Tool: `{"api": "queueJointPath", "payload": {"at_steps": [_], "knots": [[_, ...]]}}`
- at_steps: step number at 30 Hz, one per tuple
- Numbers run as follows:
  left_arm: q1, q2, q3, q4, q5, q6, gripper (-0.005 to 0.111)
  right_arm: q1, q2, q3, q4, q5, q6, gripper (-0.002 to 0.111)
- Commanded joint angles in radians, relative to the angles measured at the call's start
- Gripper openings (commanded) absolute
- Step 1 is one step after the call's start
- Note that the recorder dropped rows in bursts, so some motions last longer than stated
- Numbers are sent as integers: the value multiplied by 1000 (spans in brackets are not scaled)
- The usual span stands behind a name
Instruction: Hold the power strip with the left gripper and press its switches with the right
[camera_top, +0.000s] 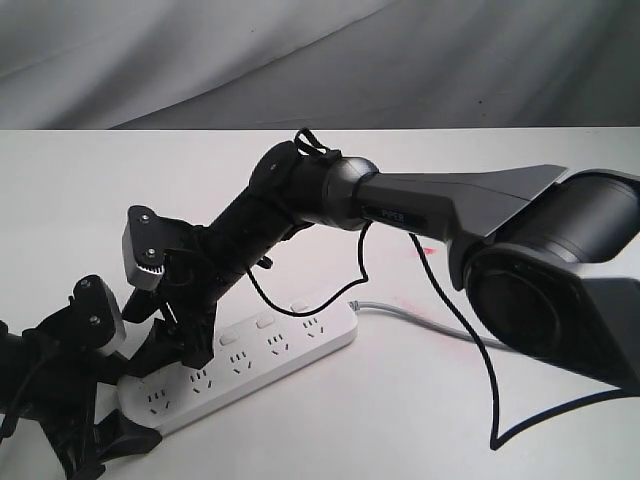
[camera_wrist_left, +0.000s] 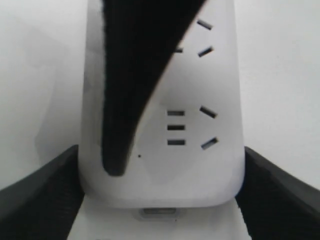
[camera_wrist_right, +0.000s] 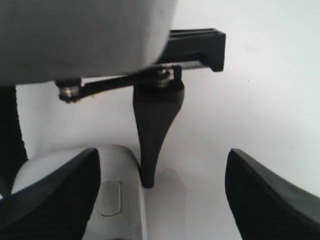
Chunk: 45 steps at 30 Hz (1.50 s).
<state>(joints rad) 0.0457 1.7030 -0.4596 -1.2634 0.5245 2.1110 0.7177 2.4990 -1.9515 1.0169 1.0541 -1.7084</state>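
The white power strip (camera_top: 290, 350) lies slanted on the table, its grey cable (camera_top: 420, 318) leaving the far end. My left gripper (camera_top: 135, 395) is shut on its near end; in the left wrist view the strip (camera_wrist_left: 200, 170) fills the gap of that gripper (camera_wrist_left: 160, 165), touching both fingers (camera_wrist_left: 40, 200). My right gripper (camera_top: 175, 345), on the PIPER arm, reaches across and points down at the strip near that end. It (camera_wrist_right: 162, 170) stands open, one finger (camera_wrist_right: 50, 200) over the strip beside a switch (camera_wrist_right: 111, 197). More switches (camera_top: 265, 322) line the far edge.
A loose black cable (camera_top: 490, 380) hangs from the right arm and loops over the table on the right. A faint pink mark (camera_top: 415, 300) shows on the white tabletop behind the strip. Grey cloth (camera_top: 300, 60) hangs at the back.
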Motion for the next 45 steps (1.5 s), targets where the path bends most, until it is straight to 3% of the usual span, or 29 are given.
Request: {"api": "queueJointPath", "payload": {"at_steps": [1, 28, 33, 45], "knots": [[-4, 19, 11, 21, -24, -18, 65, 3, 1, -5, 8, -22, -17, 65], [-4, 19, 11, 21, -24, -18, 65, 3, -35, -3, -25, -44, -18, 65], [-4, 19, 11, 21, -24, -18, 65, 16, 13, 4, -120, -47, -4, 65], [-4, 19, 11, 21, -24, -18, 65, 14, -90, -6, -33, -59, 5, 62]]}}
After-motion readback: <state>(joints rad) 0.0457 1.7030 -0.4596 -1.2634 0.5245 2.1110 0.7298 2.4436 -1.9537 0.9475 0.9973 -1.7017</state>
